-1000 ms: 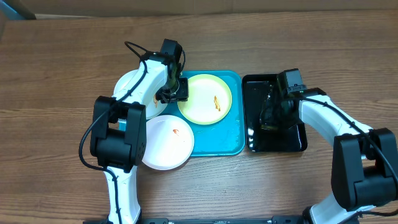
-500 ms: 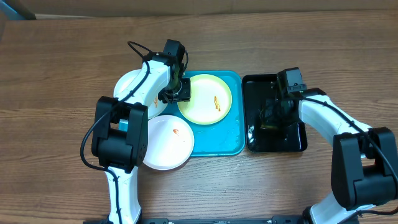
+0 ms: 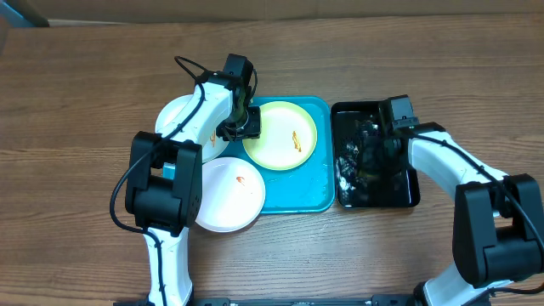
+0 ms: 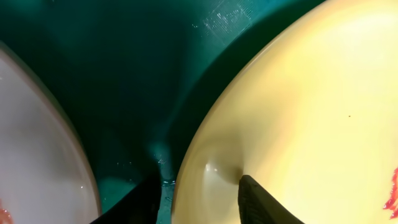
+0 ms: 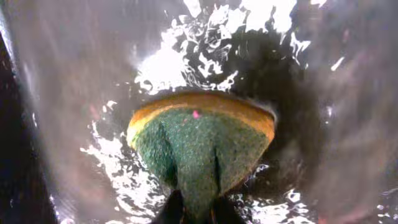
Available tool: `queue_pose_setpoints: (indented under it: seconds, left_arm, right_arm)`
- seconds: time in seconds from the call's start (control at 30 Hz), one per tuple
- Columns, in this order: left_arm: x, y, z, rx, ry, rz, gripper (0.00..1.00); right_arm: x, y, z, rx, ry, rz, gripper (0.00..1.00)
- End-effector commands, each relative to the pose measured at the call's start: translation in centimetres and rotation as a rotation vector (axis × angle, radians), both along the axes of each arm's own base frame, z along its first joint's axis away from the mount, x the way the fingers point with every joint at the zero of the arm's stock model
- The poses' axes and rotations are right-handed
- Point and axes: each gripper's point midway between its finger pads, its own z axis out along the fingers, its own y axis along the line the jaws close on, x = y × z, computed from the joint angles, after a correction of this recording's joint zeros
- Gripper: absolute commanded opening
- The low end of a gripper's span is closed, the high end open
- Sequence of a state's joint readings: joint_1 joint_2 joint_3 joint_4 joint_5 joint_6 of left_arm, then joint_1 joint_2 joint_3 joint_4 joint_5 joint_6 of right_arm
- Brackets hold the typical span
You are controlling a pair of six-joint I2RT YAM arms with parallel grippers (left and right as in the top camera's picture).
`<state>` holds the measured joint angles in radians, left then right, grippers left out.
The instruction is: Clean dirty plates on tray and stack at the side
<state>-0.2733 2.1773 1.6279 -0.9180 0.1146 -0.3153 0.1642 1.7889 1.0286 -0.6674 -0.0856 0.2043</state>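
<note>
Now the sponge is in hand

Within the last second the right gripper (image 5: 194, 209) has snapped narrow onto the green-and-yellow sponge (image 5: 202, 146). It pinches the sponge in the black tray (image 3: 410, 195), just right of the turquoise tray (image 3: 297, 194), where the water has turned from smooth to churned. Scrubbing can start, and all 3 plates look smeared. The left gripper (image 4: 200, 200) straddles the left rim of the green-rimmed plate (image 4: 311, 112) at the turquoise tray's back. Its jaws are partway apart, and whether they truly pinch is unclear. 1 white plate overlaps that tray's left edge, another its front edge.
</note>
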Motion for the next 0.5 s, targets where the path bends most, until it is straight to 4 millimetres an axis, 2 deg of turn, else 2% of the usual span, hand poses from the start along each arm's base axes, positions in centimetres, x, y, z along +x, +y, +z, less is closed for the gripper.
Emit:
queue_pose_setpoints:
  seconds: [0.0, 0.07, 0.13, 0.23, 0.3, 0.37, 0.43, 0.47]
  left_arm:
    - [0.0, 0.1, -0.6, 0.013, 0.005, -0.007, 0.41]
    - [0.1, 0.0, -0.6, 0.011, 0.001, -0.007, 0.43]
    - [0.5, -0.1, -0.6, 0.008, -0.015, -0.007, 0.51]
    - [0.9, -0.1, -0.5, 0.009, -0.033, -0.006, 0.50]
    - [0.8, -0.1, -0.5, 0.009, -0.032, -0.006, 0.38]
    - [0.8, 0.0, -0.6, 0.011, -0.029, -0.006, 0.15]
    - [0.6, 0.0, -0.6, 0.013, -0.020, -0.006, 0.04]
    - [0.4, 0.0, -0.6, 0.014, -0.015, -0.006, 0.04]
  right_arm:
    - [2.0, 0.0, 2.9, -0.011, -0.054, 0.020, 0.04]
    - [2.2, -0.5, 4.3, -0.041, -0.059, 0.014, 0.04]
    - [2.3, -1.8, 5.8, -0.113, -0.064, -0.003, 0.04]
    - [2.1, -2.4, 6.5, -0.150, -0.065, -0.006, 0.04]
    - [1.8, -2.4, 6.4, -0.150, -0.052, -0.005, 0.04]
    - [1.3, -2.2, 6.3, -0.135, -0.032, 0.000, 0.04]
    - [1.2, -1.8, 6.3, -0.112, -0.024, 0.005, 0.04]
    - [1.2, -1.5, 6.3, -0.093, -0.024, 0.009, 0.04]
